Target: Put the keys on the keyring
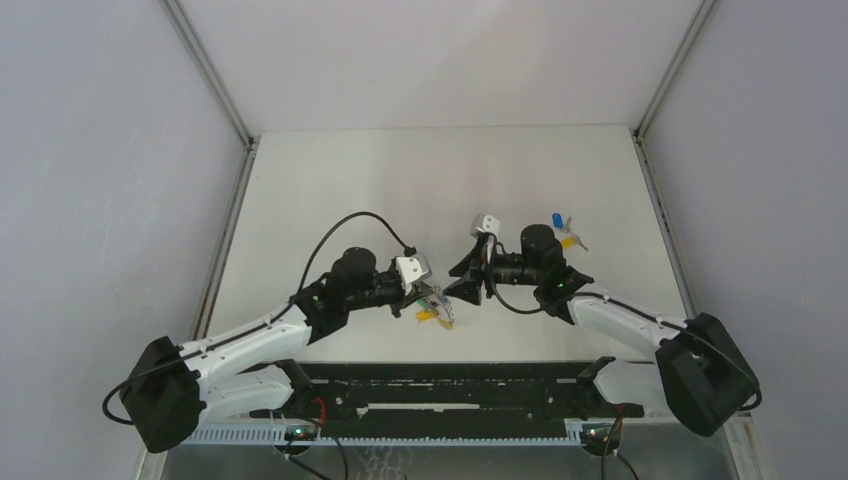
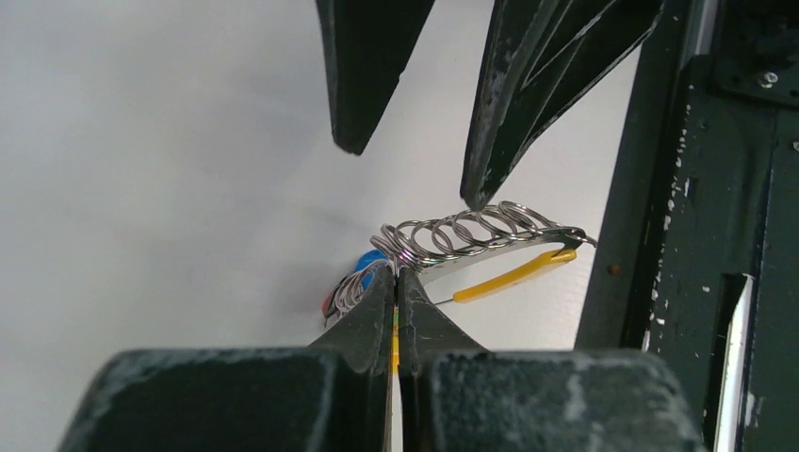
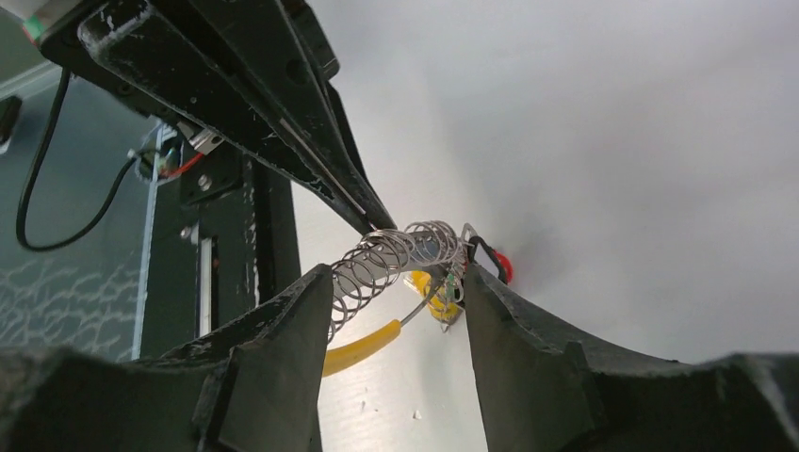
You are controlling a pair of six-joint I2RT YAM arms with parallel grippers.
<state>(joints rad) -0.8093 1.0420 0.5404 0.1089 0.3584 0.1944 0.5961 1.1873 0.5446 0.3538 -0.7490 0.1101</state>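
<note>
No writing, label, brand or number is legible in any view (the black rail [image 1: 440, 395] along the bottom edge is too small to tell).

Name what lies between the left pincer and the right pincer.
The keyring, its chain of silver rings gripped by the shut left pincer and reaching the open right pincer. Clearest in the left wrist view.

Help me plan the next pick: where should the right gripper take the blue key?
Probably by the blue cap, from above, jaws closing left-right: it lies on the table, and the yellow key crowds its near side.
</note>
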